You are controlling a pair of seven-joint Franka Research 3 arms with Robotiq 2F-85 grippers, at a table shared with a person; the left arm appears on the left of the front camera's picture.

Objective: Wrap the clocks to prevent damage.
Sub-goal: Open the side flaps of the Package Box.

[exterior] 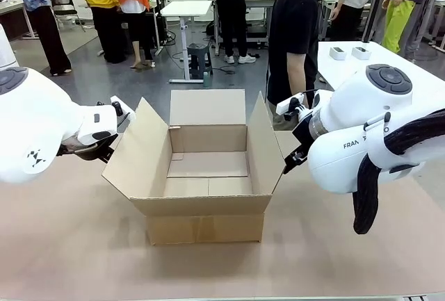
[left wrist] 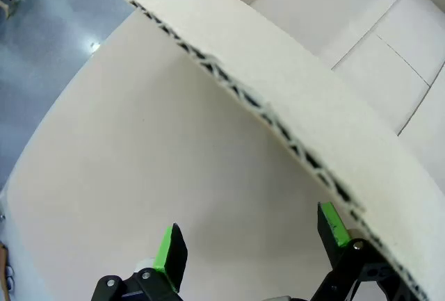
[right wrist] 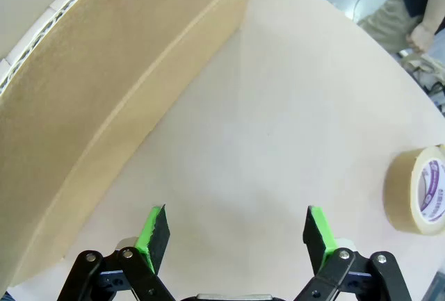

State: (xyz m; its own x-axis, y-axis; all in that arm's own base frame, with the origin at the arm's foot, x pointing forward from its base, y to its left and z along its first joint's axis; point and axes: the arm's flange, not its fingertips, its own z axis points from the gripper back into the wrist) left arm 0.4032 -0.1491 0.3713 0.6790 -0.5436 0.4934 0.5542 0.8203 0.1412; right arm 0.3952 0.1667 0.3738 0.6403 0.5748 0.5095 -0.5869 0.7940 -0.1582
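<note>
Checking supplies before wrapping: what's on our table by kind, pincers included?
Cardboard box: 1
Roll of tape: 1
Open pincers: 2 (left pincer, right pincer)
Total: 4

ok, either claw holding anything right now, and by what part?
Nothing held. Left claw and right claw both open and empty, flanking the open brown cardboard box.

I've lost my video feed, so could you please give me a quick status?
Left gripper open, by the left flap edge. Right gripper open, outside the right flap. Cardboard box open, flaps splayed. Tape roll on table by right gripper.
</note>
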